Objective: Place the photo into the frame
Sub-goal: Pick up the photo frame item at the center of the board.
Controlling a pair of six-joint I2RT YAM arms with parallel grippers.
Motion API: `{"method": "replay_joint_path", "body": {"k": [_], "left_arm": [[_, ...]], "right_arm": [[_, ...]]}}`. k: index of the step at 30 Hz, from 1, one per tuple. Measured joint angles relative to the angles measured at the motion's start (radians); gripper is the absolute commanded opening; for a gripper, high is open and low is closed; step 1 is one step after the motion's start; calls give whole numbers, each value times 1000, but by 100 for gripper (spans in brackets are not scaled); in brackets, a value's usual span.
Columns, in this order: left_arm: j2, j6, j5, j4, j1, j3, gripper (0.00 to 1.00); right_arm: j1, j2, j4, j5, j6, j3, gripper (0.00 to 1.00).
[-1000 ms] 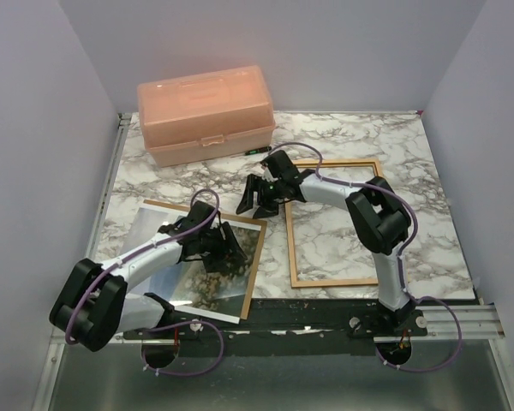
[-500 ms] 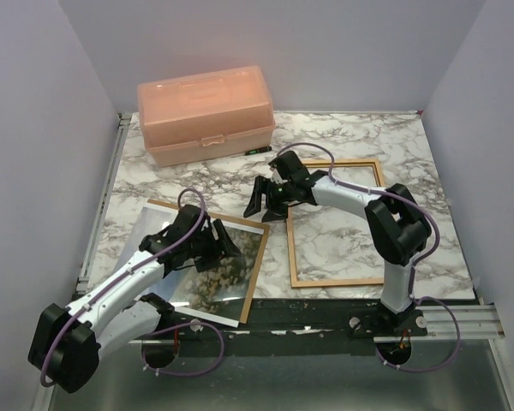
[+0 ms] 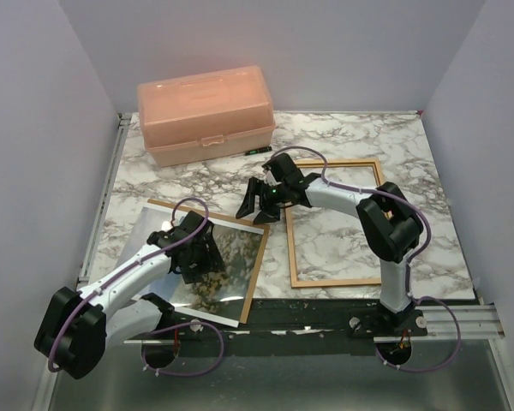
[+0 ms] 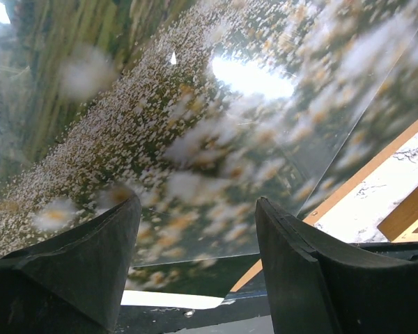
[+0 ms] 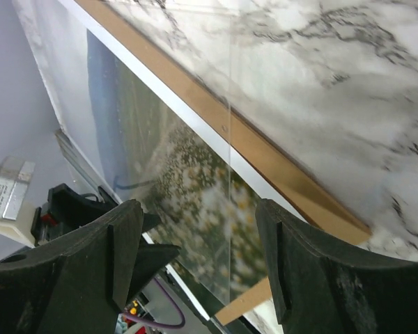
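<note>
The photo [image 3: 233, 253], a flowery meadow print, lies face up at the near left on a brown backing board [image 3: 254, 272]. My left gripper [image 3: 206, 264] hovers low over it, open, and nothing sits between its fingers [image 4: 90, 257]. In the left wrist view the photo [image 4: 195, 125] fills most of the picture behind the left gripper [image 4: 195, 243]. The orange-brown frame [image 3: 289, 248] lies flat at the right with marble showing through it. My right gripper [image 3: 257, 207] hangs open over the table between photo and frame. Past the right gripper [image 5: 198, 264], the right wrist view shows the photo [image 5: 195, 195].
A pink plastic box [image 3: 206, 114] stands at the back left of the marble table [image 3: 368, 137]. A clear sheet [image 4: 376, 104] lies over part of the photo. The backing board's edge [image 5: 265, 153] runs alongside the photo. The dark metal rail [image 3: 308, 317] borders the near edge.
My left gripper has drawn back to the left and nearer over the photo. The right gripper has risen slightly. Photo and frame lie as before.
</note>
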State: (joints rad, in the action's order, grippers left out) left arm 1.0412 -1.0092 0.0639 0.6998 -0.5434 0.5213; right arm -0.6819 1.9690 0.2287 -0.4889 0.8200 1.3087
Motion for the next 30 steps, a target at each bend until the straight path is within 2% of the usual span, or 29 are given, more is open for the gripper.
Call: {"method": "replay_joint_path", "body": {"k": [10,22,26,30], "left_arm": [[17,11,2,-4,0,3,67],[18,14,38,-39,0,-9,67],[18,14,53,-55,0,-14,67],[12,13,63,-71,0,-21,67]], "right_arm": [[-6,136,-56,-44,48,91,74],[-6,257,-26,-2,35,273,74],[-6,268,-36,-8,41,283,74],[-5,271,-126,-45,71,244,74]]}}
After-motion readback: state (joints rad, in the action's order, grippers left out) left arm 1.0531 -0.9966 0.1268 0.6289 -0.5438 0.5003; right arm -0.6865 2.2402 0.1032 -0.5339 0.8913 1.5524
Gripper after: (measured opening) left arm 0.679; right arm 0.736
